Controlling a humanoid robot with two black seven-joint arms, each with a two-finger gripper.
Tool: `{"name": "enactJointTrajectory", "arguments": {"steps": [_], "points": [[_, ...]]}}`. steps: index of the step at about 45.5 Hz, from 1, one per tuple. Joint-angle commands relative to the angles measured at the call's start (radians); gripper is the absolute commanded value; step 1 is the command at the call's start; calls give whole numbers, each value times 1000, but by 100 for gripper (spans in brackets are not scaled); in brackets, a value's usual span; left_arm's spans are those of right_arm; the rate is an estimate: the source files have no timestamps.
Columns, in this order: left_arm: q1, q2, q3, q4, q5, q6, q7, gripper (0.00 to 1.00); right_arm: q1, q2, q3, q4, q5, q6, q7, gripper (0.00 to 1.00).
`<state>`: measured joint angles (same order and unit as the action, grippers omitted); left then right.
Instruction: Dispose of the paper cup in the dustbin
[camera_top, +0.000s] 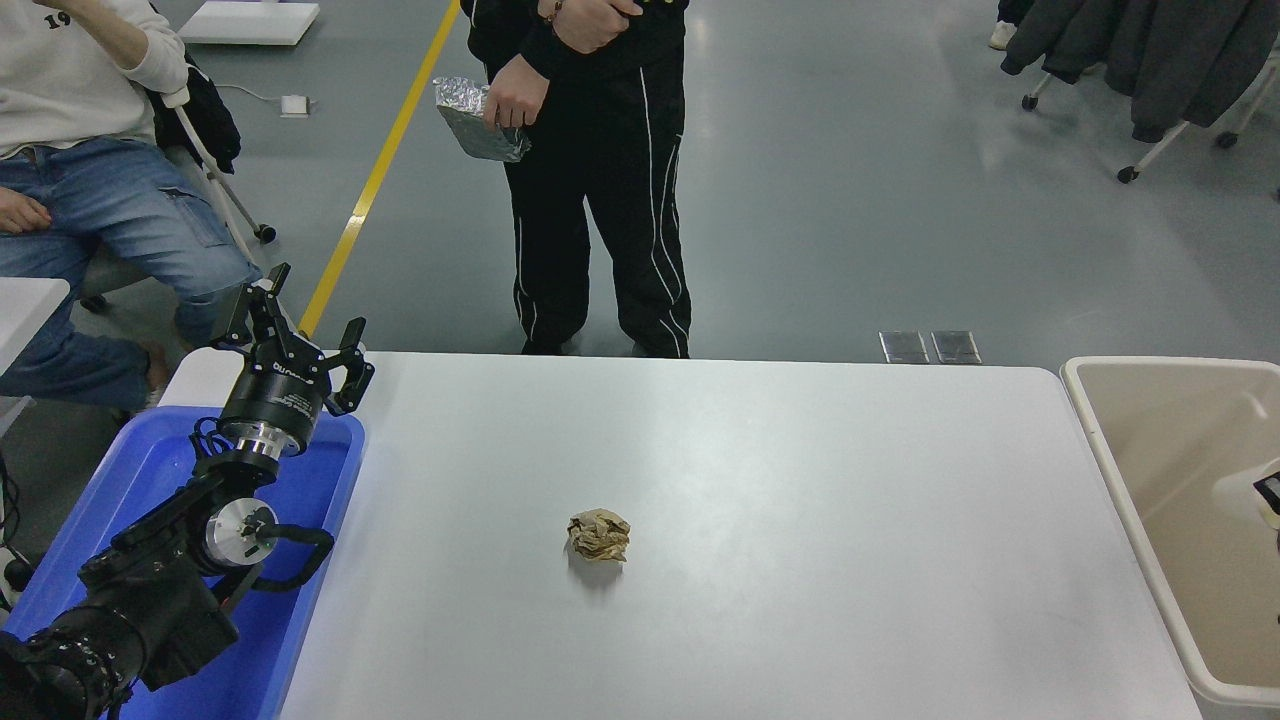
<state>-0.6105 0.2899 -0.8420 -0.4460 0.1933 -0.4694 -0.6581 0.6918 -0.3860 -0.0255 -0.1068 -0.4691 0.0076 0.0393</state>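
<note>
The left claw (300, 335) hangs parked over the blue tray (300, 560), fingers spread. Of the right claw (1270, 492) only a sliver shows above the beige dustbin (1130, 500) — grip unreadable — beside a pale paper cup (1240, 490).

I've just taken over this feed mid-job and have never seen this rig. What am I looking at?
There is one picture, taken from a camera high on the robot, looking down over the white table. The left gripper is parked at the lower left above the blue tray, jaws open. A crumpled brown paper ball lies mid-table. At the right edge, over the dustbin, a white shape that looks like the paper cup sits beside a sliver of the right gripper. Its grip is unclear.
</note>
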Motion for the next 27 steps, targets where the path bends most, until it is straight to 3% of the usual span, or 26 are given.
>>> {"name": "enactJointTrajectory", "arguments": {"steps": [1, 3, 6, 8, 12, 20, 27], "points": [[0, 0, 0, 1, 0, 0, 0, 100, -6, 6, -2, 1, 1, -11, -1, 0], [0, 0, 1, 0, 0, 0, 0, 100, -6, 6, -2, 1, 1, -27, -1, 4], [0, 0, 0, 0, 0, 0, 0, 100, -6, 4, -1, 4, 3, -63, 1, 46], [0, 0, 0, 0, 0, 0, 0, 100, -6, 4, 5, 6, 3, -80, 1, 63], [0, 0, 0, 0, 0, 0, 0, 100, -6, 6, 7, 7, 3, -84, 1, 71], [0, 0, 0, 0, 0, 0, 0, 100, 11, 4, 30, 32, 3, -87, 5, 97], [0, 0, 0, 0, 0, 0, 0, 100, 61, -14, 142, 116, 3, -80, 4, 99]]}}
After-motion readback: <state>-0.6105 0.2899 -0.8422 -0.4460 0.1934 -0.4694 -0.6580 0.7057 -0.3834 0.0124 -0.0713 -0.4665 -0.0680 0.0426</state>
